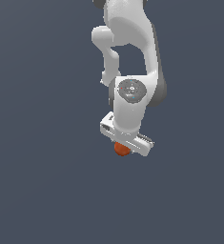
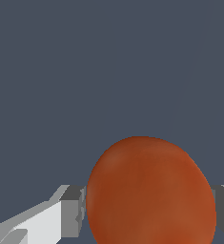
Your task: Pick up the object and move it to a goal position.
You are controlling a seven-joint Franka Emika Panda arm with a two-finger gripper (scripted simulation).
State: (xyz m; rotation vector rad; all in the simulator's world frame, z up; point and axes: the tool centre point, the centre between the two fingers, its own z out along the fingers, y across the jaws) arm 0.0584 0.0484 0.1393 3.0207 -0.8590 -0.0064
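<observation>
The orange-red ball (image 1: 121, 149) shows just below the white gripper's body in the exterior view, partly hidden by the hand. In the wrist view the ball (image 2: 150, 193) fills the space between the two grey fingertip pads (image 2: 73, 212), which touch it on both sides. My gripper (image 1: 124, 148) is shut on the ball; in the wrist view the gripper (image 2: 150, 209) has the ball right between its fingers. The arm's white links rise above it toward the exterior view's top.
Only a plain dark grey-blue surface (image 1: 42, 181) surrounds the arm in both views. No other objects, markers or edges show.
</observation>
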